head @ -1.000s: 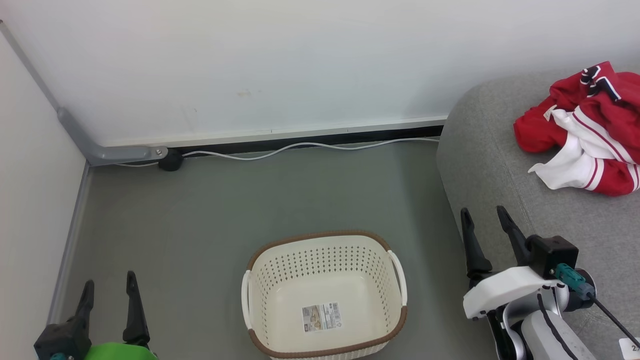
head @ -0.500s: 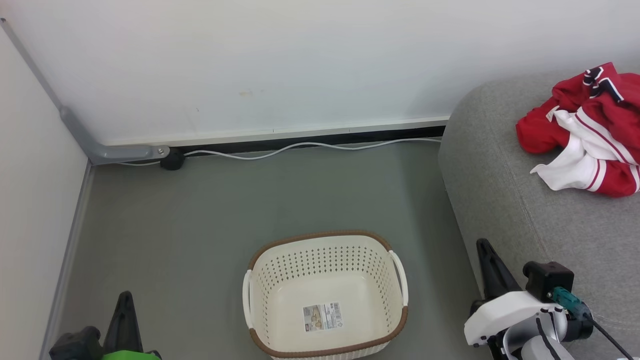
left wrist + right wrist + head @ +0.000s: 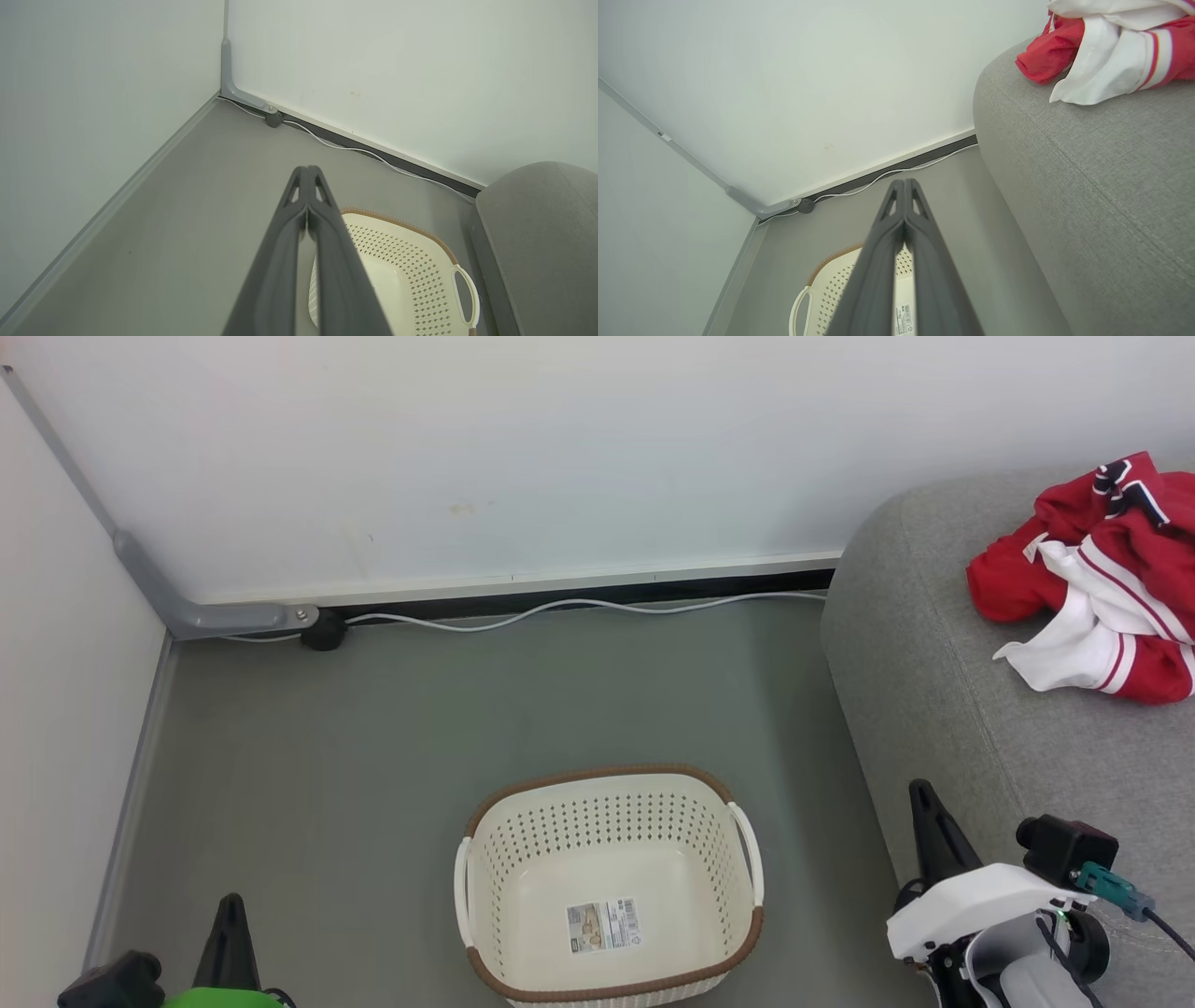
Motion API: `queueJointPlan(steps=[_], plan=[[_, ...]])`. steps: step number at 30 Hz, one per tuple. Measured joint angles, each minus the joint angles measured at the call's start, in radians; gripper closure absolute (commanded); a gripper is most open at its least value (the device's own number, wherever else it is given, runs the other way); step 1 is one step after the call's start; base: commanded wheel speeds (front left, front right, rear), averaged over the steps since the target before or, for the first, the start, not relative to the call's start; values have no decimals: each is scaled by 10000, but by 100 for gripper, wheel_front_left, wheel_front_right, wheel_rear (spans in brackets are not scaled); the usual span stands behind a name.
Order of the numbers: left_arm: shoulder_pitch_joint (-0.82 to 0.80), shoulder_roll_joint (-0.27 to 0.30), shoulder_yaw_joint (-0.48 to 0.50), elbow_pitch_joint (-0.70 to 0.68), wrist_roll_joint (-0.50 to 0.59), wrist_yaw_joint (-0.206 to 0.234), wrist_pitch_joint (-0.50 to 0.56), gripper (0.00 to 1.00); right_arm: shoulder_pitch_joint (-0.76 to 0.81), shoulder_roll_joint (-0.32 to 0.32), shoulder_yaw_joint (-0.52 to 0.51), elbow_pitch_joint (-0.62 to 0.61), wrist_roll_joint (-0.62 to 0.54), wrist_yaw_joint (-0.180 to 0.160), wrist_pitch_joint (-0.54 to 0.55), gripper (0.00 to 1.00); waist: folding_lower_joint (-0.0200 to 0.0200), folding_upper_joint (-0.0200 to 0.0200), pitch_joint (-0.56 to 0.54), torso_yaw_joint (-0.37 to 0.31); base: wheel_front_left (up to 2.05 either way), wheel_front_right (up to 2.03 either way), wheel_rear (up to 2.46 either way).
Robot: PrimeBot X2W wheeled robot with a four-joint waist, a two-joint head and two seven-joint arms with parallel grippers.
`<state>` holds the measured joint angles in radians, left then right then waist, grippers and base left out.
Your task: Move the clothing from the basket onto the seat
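The barcode label [image 3: 602, 925] on the basket [image 3: 605, 829] floor is too small to read.

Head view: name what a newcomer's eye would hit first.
The red-and-white clothing, heaped on the grey sofa at the upper right, grabs the eye first. Next comes the empty cream basket on the floor at bottom centre. The left pincer and right pincer sit shut in the lower corners.

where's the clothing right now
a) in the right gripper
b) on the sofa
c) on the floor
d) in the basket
b: the clothing lies bunched on the sofa, away from the basket.
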<state>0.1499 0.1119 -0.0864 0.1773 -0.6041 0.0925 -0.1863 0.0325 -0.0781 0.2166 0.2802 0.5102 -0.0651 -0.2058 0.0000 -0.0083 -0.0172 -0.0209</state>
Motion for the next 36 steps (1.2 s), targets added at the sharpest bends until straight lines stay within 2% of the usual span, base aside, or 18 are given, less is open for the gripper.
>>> queueJointPlan(steps=[36], plan=[[-756, -286, 709, 414, -4040, -936, 1248, 100, -261, 119, -1390, -35, 4635, 767, 1294, 100, 0, 0, 85, 91, 0, 0, 0]])
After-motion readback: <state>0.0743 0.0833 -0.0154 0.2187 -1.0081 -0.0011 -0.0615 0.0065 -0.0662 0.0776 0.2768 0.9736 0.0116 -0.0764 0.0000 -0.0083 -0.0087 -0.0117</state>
